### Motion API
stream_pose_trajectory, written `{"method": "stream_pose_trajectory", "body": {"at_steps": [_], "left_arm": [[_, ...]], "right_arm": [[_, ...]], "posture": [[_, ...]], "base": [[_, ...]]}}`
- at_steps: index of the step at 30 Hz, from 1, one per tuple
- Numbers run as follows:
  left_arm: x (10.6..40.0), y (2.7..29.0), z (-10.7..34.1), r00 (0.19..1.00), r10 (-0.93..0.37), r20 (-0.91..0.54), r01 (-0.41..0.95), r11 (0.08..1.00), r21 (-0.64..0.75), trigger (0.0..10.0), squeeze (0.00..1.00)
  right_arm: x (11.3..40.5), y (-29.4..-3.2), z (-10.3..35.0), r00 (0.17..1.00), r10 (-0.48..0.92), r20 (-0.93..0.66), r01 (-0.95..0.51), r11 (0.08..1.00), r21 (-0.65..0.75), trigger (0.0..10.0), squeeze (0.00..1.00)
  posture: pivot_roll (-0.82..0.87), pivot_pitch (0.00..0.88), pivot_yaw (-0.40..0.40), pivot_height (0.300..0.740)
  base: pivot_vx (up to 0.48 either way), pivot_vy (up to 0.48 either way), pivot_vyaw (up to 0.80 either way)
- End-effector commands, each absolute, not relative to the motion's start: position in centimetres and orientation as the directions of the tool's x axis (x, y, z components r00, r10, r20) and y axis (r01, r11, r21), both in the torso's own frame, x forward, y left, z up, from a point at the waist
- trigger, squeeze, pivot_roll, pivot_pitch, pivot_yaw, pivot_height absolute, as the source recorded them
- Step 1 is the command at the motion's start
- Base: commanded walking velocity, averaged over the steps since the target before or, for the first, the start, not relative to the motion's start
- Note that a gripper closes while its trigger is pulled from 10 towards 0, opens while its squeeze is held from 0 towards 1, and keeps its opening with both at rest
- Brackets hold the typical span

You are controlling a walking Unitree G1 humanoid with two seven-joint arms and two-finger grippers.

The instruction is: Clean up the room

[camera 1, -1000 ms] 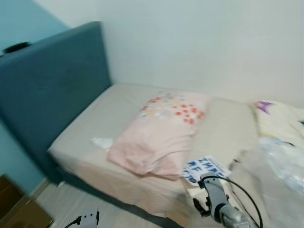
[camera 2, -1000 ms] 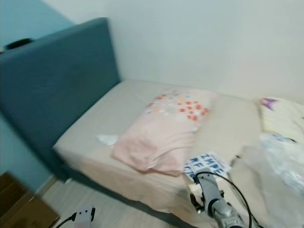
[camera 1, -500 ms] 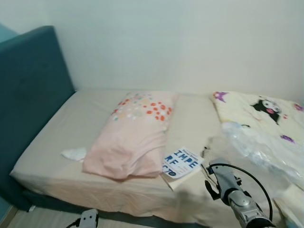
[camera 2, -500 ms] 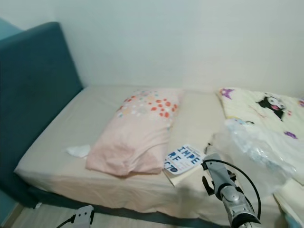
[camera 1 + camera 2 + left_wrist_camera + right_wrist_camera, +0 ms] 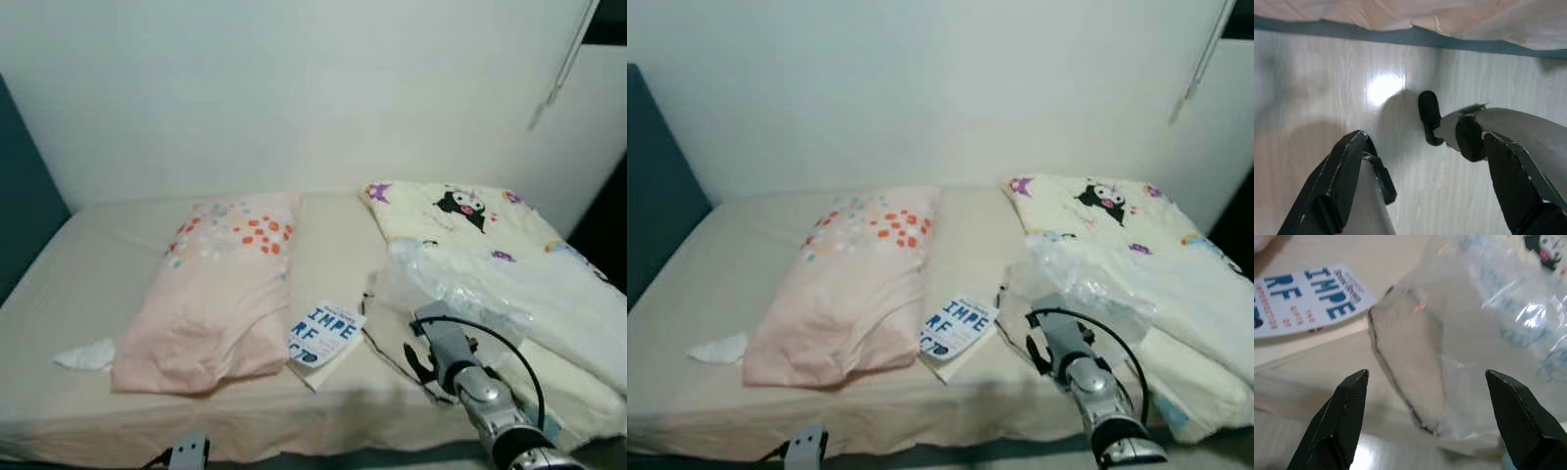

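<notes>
the view has swung right: the blue headboard (image 5: 661,186) now sits at the edge, the cartoon blanket (image 5: 490,255) fully in sight.

Head stereo pair: high, facing forward and down across the bed (image 5: 59,323) toward the wall; both eyes share the pink pillow (image 5: 211,294), the book (image 5: 958,327) and the clear plastic bag (image 5: 451,289).
Left wrist camera: low, facing down at the pale wood floor (image 5: 1312,98) beside the bed's edge.
Right wrist camera: close above the mattress edge, sharing the book and bag with the head pair.
</notes>
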State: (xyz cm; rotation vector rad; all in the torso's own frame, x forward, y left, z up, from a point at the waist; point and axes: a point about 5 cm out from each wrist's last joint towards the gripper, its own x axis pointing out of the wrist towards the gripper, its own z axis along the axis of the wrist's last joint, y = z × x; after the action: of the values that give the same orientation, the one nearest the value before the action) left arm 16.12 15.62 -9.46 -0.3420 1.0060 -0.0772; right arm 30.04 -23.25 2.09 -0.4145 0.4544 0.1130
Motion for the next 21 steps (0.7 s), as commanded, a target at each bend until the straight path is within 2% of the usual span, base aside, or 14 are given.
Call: {"method": "stream_pose_trajectory", "body": {"at_steps": [1,11,21], "left_arm": [[16.1,15.8,-9.5,0.542,-0.212,-0.813,-0.105,0.943,-0.315,10.0,0.0],[16.1,15.8,-9.5,0.54,-0.213,-0.814,-0.104,0.943,-0.315,10.0,0.0],[15.7,15.7,-9.6,0.535,-0.214,-0.818,-0.11,0.942,-0.318,10.0,0.0]], "right_arm": [[30.8,-22.8,2.9,0.91,0.029,-0.414,-0.209,0.894,-0.397,10.0,0.0],[31.4,-22.3,3.5,0.92,0.039,-0.39,-0.225,0.867,-0.444,10.0,0.0],[31.6,-23.0,3.9,0.929,-0.004,-0.37,-0.199,0.838,-0.508,10.0,0.0]], "posture": [[-0.17,0.0,0.022,0.736],[-0.17,0.0,0.014,0.736],[-0.16,0.0,0.004,0.736]], "base": [[0.0,-0.341,0.0],[0.0,-0.445,0.0],[0.0,-0.457,0.0]]}}
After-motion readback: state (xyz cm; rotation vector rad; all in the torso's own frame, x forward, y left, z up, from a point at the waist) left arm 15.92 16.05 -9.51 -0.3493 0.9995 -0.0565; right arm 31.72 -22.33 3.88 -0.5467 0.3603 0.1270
